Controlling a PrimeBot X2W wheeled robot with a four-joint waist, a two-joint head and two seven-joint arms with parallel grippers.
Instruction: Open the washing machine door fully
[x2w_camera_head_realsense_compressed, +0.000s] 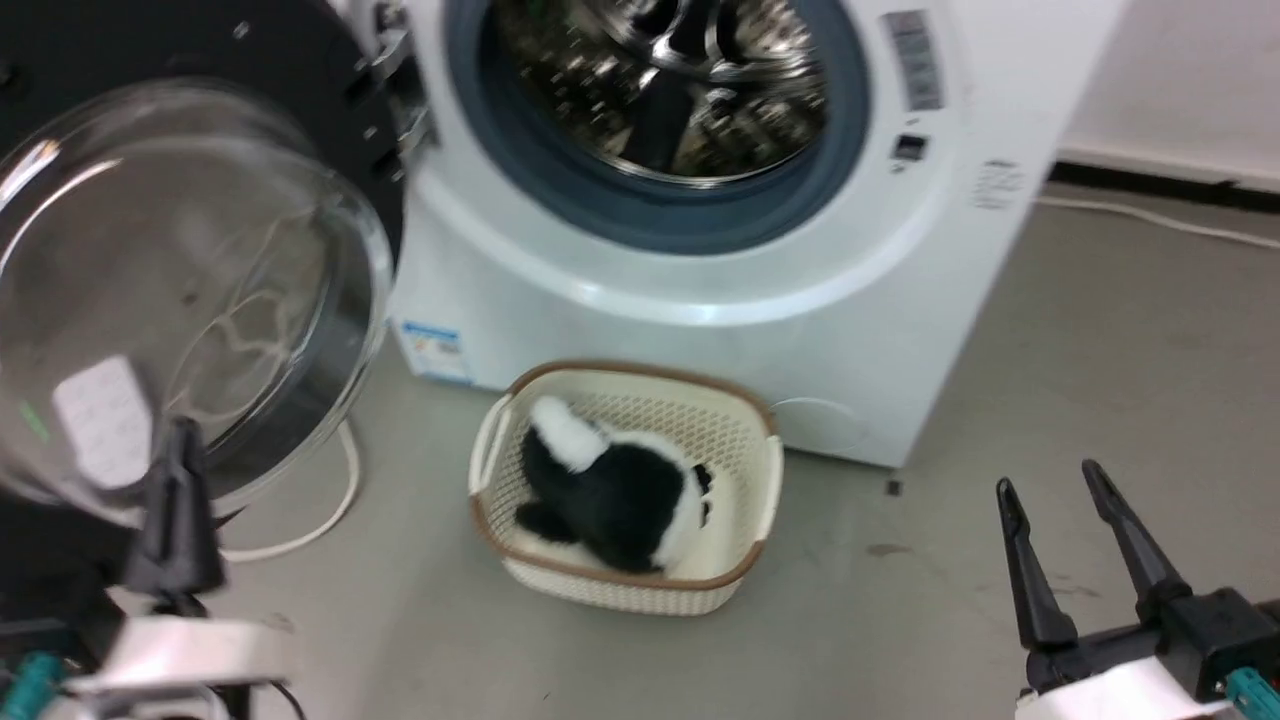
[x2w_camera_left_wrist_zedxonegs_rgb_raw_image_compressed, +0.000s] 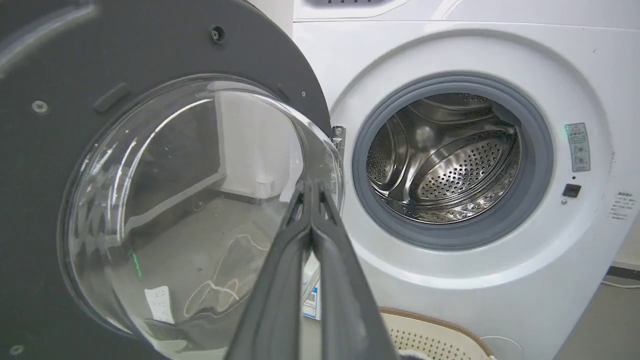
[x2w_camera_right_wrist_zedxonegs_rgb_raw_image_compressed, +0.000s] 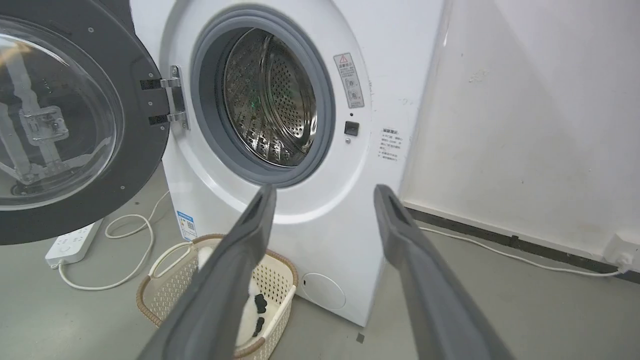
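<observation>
The washing machine stands with its steel drum exposed. Its black washing machine door is swung out to the left on its hinge, the clear glass bowl bulging toward me. My left gripper is shut with nothing between its fingers, and its tips sit in front of the bowl's right edge; I cannot tell if they touch the glass. My right gripper is open over the floor at the lower right, well clear of the machine, fingers spread wide.
A cream perforated basket holding a black-and-white plush toy sits on the floor right before the machine. A white power strip and its cable lie under the door. A white wall stands to the machine's right.
</observation>
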